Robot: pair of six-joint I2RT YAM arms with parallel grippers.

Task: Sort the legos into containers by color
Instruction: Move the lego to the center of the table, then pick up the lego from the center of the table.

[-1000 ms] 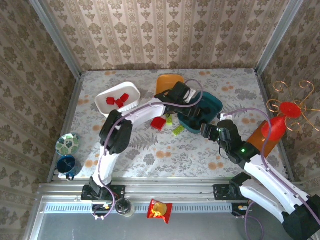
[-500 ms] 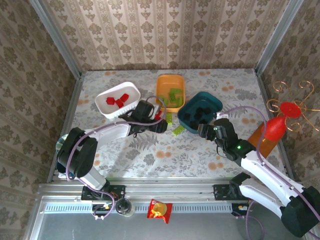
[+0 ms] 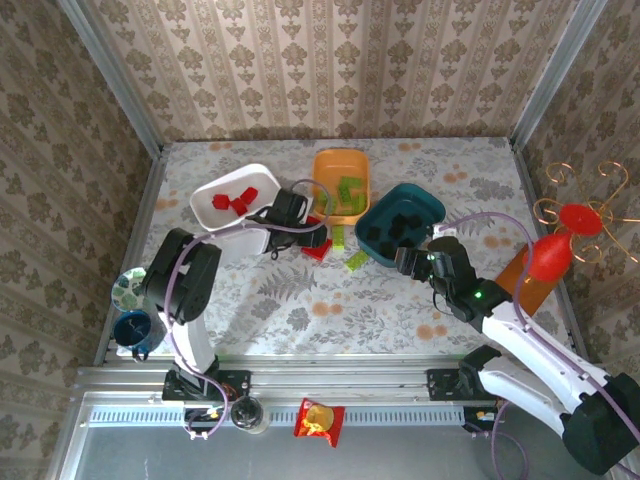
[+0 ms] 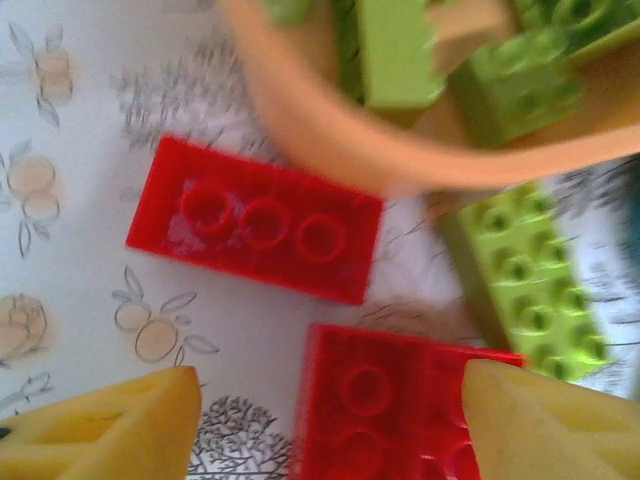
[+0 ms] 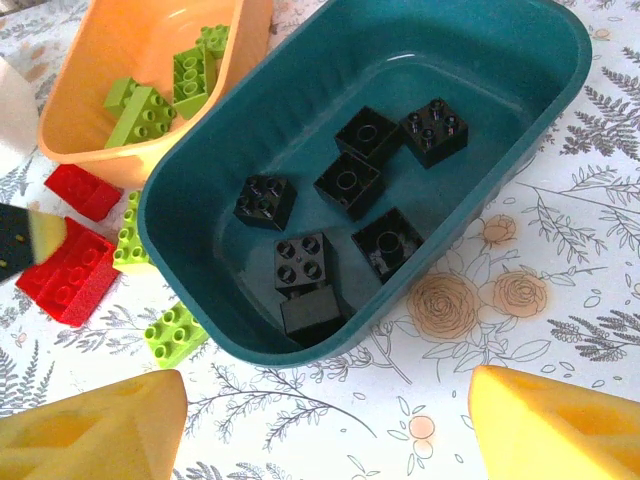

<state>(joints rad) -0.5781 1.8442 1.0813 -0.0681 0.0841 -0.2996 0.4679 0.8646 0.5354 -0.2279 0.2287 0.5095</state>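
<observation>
Two red legos lie on the table beside the orange tub (image 4: 400,165): a flat one (image 4: 255,220) and a larger one (image 4: 400,410). My left gripper (image 4: 330,430) is open, its jaws either side of the larger one; from above, that gripper (image 3: 312,240) sits near the red legos (image 3: 318,248). A lime lego (image 4: 525,280) lies to the right. The white tub (image 3: 215,212) holds red legos, the orange tub (image 3: 325,160) lime ones, the teal tub (image 5: 520,130) several black ones (image 5: 345,185). My right gripper (image 5: 330,440) is open over bare table near the teal tub's front edge.
Two lime legos (image 3: 355,260) (image 3: 340,237) lie between the red ones and the teal tub (image 3: 436,208). A patterned dish (image 3: 134,288) and a blue cup (image 3: 133,328) stand at the left edge. A red ornament with curled copper wires stands at the right.
The left arm has swung back from over the teal tub to the left, and its gripper now sits low over the red legos. The right gripper has barely shifted.
</observation>
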